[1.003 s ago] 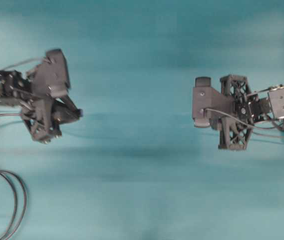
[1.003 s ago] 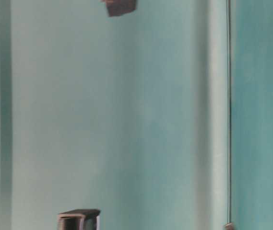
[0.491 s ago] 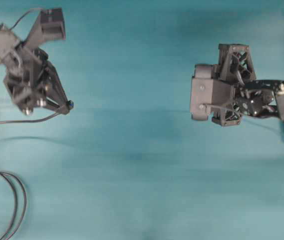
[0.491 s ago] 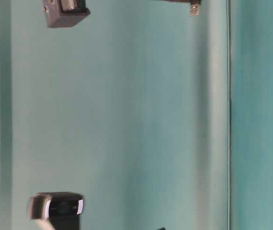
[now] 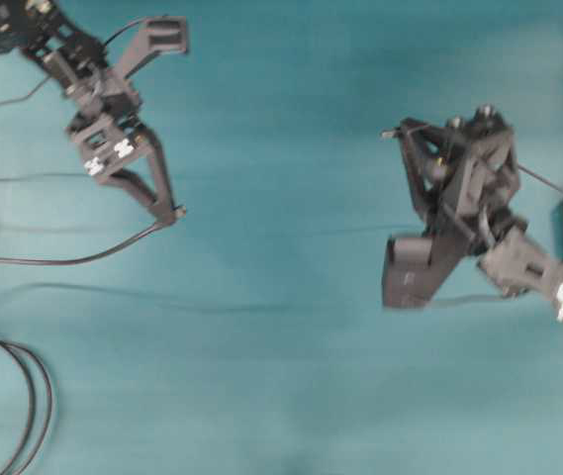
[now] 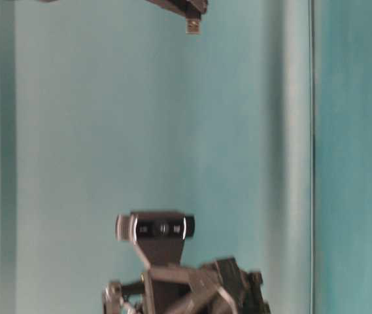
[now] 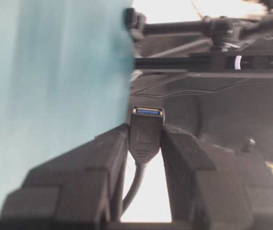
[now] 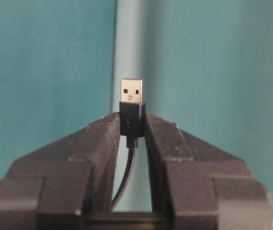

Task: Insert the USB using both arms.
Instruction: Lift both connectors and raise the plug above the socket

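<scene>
1. Small USB plug with silvery metal tip and short dark body pinched between fingers of right gripper; tip protruding past fingertips, thin dark cable trailing back.
2. Black-bodied blunt socket with blue-lined opening clamped in left gripper.
3. Overhead: left gripper and right gripper well apart over teal table; broad bare surface between.
4. Thicker looped dark cable at lower-left edge.

Both arms are black: the left arm has lattice-framed fingers and white markings; the right arm carries loose wires and, seemingly, a white sticker lower right.
</scene>
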Controlling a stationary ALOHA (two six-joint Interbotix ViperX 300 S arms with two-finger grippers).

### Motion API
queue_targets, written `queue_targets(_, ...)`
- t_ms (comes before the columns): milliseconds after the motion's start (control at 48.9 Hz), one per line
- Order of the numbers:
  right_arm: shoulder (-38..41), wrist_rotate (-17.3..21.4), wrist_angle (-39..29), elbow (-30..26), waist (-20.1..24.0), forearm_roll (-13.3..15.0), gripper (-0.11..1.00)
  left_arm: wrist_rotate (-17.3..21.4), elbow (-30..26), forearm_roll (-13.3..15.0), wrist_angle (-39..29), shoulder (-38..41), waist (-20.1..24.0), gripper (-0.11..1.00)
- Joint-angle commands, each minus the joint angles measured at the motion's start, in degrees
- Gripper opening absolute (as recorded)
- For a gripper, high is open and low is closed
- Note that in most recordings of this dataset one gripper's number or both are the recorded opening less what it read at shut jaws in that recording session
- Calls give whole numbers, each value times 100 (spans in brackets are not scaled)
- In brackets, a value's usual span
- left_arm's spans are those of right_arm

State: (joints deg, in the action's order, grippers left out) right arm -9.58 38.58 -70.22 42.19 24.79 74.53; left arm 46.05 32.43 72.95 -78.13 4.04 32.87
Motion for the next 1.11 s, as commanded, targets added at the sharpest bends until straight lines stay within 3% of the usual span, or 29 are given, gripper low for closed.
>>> queue_targets(0, 255, 35, -62, -123, 79, 158, 17, 132, -475, 88, -378, 220, 26, 23)
queue_targets(287, 466, -44, 105, -290, 79, 185, 17, 105, -1239, 132, -712, 923, -79, 23)
queue_targets(553, 527, -457, 255, -431, 79, 211, 17, 132, -1740, 211, -914, 1371, -281, 23)
queue_targets(716, 650, -694, 255, -598, 70, 211, 17, 132, -1854, 492, -1011, 1529, -316, 23)
queue_targets(1085, 967, -729, 360, -905, 70, 431, 17, -272, -1986, 492, -782, 1740, -448, 23)
